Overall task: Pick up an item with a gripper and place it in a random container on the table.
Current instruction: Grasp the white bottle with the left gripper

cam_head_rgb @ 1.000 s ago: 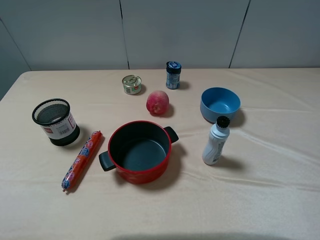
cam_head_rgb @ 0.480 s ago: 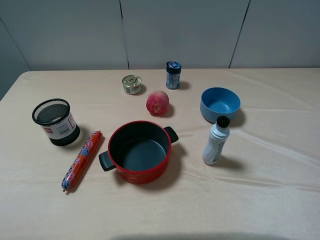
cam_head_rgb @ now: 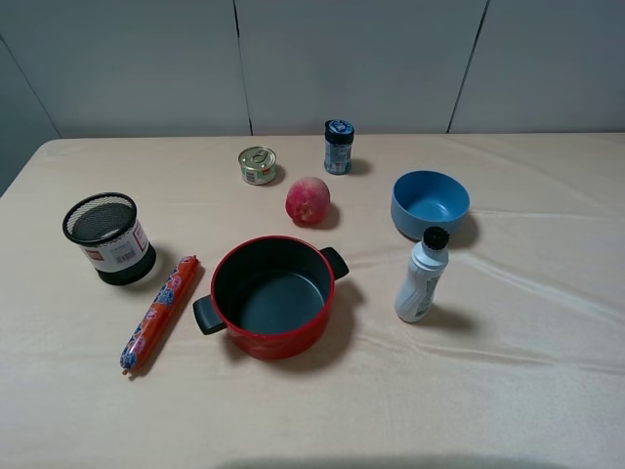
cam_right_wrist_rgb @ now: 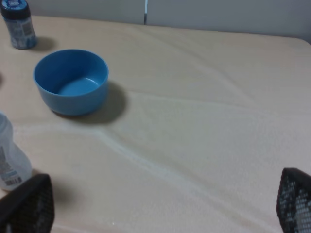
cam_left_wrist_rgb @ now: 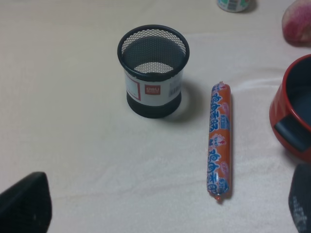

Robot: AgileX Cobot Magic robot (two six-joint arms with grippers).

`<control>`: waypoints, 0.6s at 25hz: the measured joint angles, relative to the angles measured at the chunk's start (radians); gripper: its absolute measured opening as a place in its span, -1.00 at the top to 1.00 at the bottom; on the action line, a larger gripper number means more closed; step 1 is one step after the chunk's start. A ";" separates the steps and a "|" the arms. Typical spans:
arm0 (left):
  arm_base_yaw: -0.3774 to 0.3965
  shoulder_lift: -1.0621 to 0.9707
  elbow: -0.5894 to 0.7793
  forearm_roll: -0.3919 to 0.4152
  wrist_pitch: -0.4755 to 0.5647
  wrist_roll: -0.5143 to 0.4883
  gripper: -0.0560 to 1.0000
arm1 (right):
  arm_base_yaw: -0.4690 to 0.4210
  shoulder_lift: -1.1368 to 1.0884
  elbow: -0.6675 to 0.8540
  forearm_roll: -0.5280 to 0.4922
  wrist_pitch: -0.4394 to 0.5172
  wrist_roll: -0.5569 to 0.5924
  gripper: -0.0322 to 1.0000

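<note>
White plastic with a black screw cap, the bottle (cam_head_rgb: pixel 422 281) stands upright on the desk (cam_head_rgb: pixel 527 381), just in front of the blue bowl (cam_head_rgb: pixel 430 203) and to the right of the red pot (cam_head_rgb: pixel 271 296), touching neither. It looks light, with a smooth, probably slippery skin and thin walls that may give a little under pressure. How full it is cannot be told. Being tall on a narrow base, it should tip easily if nudged from the side. The best hold is likely across the pinched waist below the shoulder, where the curve would seat the fingers and stop the bottle sliding down. The cap is too small and round to trust. The right tool (cam_right_wrist_rgb: pixel 160 208) is the nearer one: its wrist view catches the bottle's lower body at the frame edge, and its two dark fingertips (cam_right_wrist_rgb: pixel 26 204) sit wide apart with nothing between them. The left tool (cam_left_wrist_rgb: pixel 163 213) is likewise spread and empty, looking down on the mesh cup (cam_left_wrist_rgb: pixel 153 77), which stands well apart from the bottle on the far left of the desk. The cup's mouth is modest, so the bottle should go in base first and upright.
</note>
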 joint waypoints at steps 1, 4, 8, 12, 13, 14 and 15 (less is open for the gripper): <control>0.000 0.000 0.000 -0.003 0.000 0.000 -0.98 | 0.000 0.000 0.000 0.000 0.000 0.000 -0.41; 0.000 0.000 -0.008 -0.018 -0.006 0.011 -0.98 | 0.000 0.000 0.000 0.000 0.000 0.000 -0.41; 0.000 0.032 -0.056 -0.050 -0.022 0.030 -0.98 | 0.000 0.000 0.000 0.000 0.000 0.000 -0.41; 0.000 0.139 -0.104 -0.074 -0.024 0.087 -0.98 | 0.000 0.000 0.000 0.000 0.000 0.000 -0.41; 0.000 0.170 -0.118 -0.078 -0.025 0.104 -0.98 | 0.000 0.000 0.000 0.000 0.000 0.000 -0.41; 0.000 0.200 -0.129 -0.083 -0.025 0.119 -0.98 | 0.000 0.000 0.000 0.000 0.000 0.000 -0.41; 0.000 0.225 -0.141 -0.090 -0.028 0.133 -0.98 | 0.000 0.000 0.000 0.000 0.000 0.000 -0.41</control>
